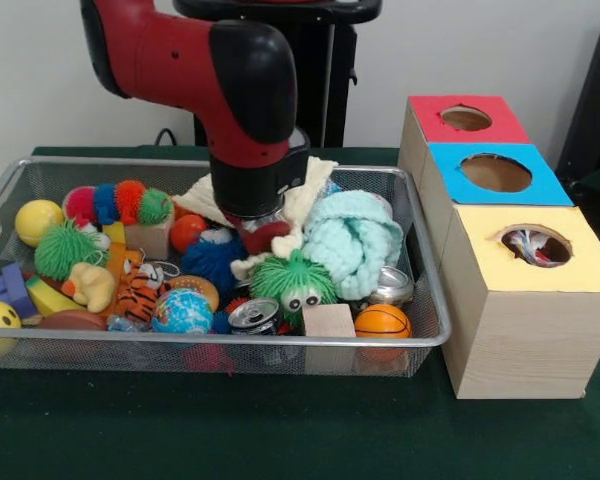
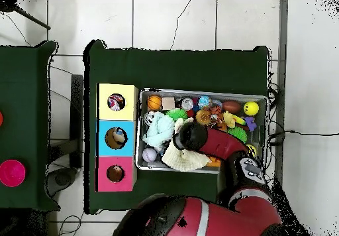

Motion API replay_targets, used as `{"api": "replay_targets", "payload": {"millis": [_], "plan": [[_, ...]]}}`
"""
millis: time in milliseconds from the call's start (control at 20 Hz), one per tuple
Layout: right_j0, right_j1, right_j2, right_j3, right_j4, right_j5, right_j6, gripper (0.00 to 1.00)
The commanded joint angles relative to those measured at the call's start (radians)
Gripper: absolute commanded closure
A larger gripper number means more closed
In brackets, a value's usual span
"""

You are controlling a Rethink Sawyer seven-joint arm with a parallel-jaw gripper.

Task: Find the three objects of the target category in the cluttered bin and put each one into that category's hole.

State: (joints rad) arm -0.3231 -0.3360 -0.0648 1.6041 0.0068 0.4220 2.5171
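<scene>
The wire mesh bin (image 1: 280,344) is full of toys; it also shows in the overhead view (image 2: 198,91). My gripper (image 1: 263,226) is down in the middle of the bin, its tips hidden under the black wrist (image 2: 192,137). The cream-yellow waffle cloth (image 1: 315,180) lies at the bin's far side, right behind and under the wrist, and spreads out beside it in the overhead view (image 2: 180,159). The round hole (image 1: 536,245) in the yellow-topped box (image 1: 580,262) shows a white cloth with coloured dots (image 1: 525,246) inside. The hole also shows in the overhead view (image 2: 116,102).
A mint knitted piece (image 1: 355,240), a green fuzzy toy with eyes (image 1: 295,280), a can (image 1: 253,316), a wooden block (image 1: 328,321) and an orange ball (image 1: 383,321) crowd the gripper. The blue-topped (image 1: 496,173) and red-topped (image 1: 466,118) boxes stand behind the yellow one.
</scene>
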Motion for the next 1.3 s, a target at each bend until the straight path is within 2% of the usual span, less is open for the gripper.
{"api": "replay_targets", "payload": {"millis": [50,200,400,500,600,700,850,1050,1300], "plan": [[0.103,0.061,0.146,0.203,0.200,-0.058,0.352,1.00],[0.139,0.052,0.124,0.213,0.239,-0.064,0.365,1.00],[0.150,0.059,0.097,0.201,0.236,-0.073,0.291,1.00],[0.136,0.064,0.082,0.185,0.210,-0.068,0.224,1.00],[0.152,0.079,0.017,0.129,0.147,-0.064,0.151,1.00],[0.123,0.098,-0.010,0.069,0.081,-0.059,0.053,1.00],[0.025,0.130,0.004,-0.028,-0.018,-0.034,-0.107,1.00],[-0.128,0.186,0.071,-0.173,-0.154,0.032,-0.303,1.00],[-0.259,0.217,0.152,-0.304,-0.305,0.139,-0.463,1.00]]}}
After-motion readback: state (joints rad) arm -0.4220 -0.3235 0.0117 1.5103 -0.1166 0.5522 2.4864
